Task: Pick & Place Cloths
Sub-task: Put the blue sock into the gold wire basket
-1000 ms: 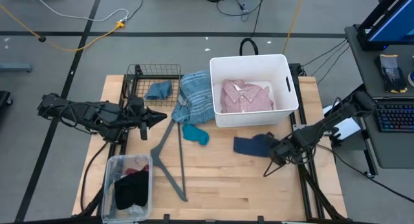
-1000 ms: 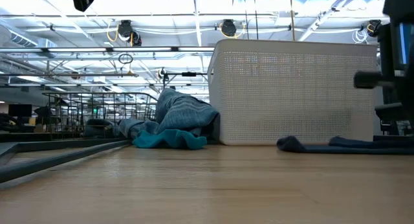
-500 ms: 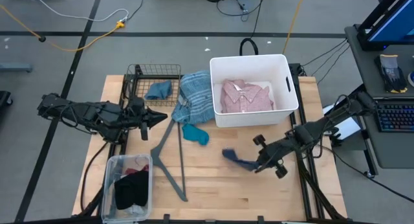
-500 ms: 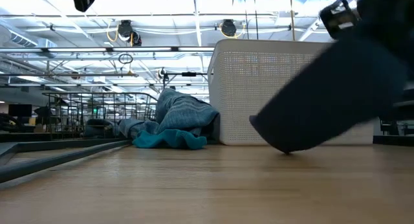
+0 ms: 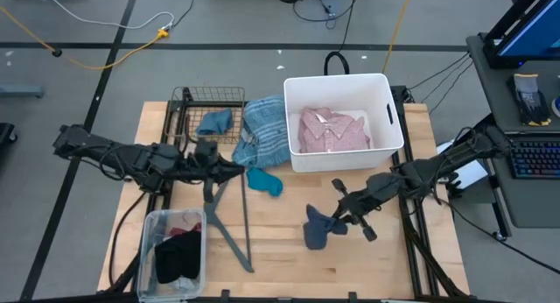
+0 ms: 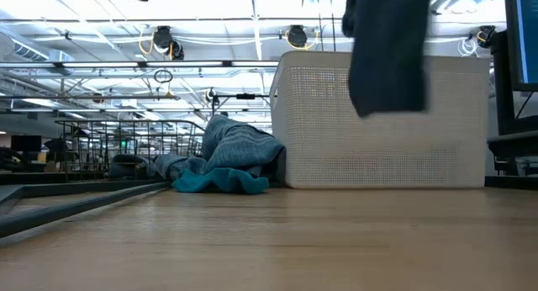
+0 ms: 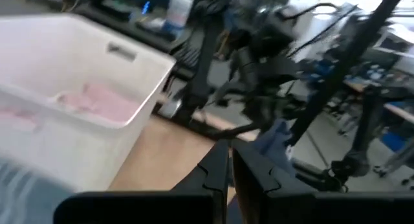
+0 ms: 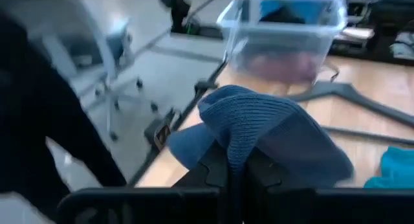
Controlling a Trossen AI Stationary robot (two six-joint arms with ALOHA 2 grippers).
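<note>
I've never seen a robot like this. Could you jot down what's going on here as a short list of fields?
Right tool: shut on navy cloth, lifted off the table
Left tool: shut, empty, above grey hanger bar
White tub: holds pink shirt
Beside tub: blue-plaid shirt, teal cloth
Wire basket: grey-blue piece

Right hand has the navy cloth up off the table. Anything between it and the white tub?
Nothing visible. The right hand is shut on the navy cloth, hanging clear above bare table. The white tub stands just beyond, open-topped, only its near wall to clear. The pink shirt already lies inside.
</note>
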